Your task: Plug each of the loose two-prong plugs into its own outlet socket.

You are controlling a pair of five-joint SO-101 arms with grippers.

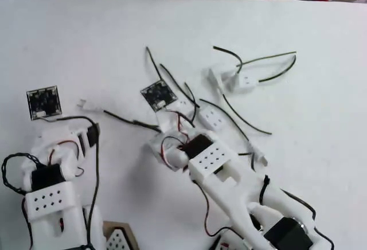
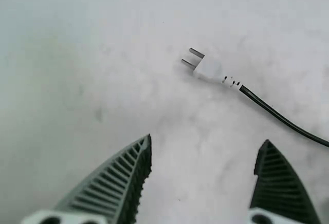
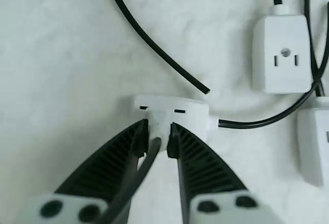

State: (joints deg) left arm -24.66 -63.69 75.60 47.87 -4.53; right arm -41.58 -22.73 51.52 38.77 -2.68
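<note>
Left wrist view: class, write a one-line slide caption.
Open left claw above the table, a loose plug and its black cord lying ahead.

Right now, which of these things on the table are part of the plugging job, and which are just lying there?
Job: two-prong plug; gripped plug; free socket; right gripper; left gripper.
On the arms, not lying about: camera board; second camera board.

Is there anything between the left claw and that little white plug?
Nothing: the left wrist view shows bare table between the left gripper and the plug.
</note>
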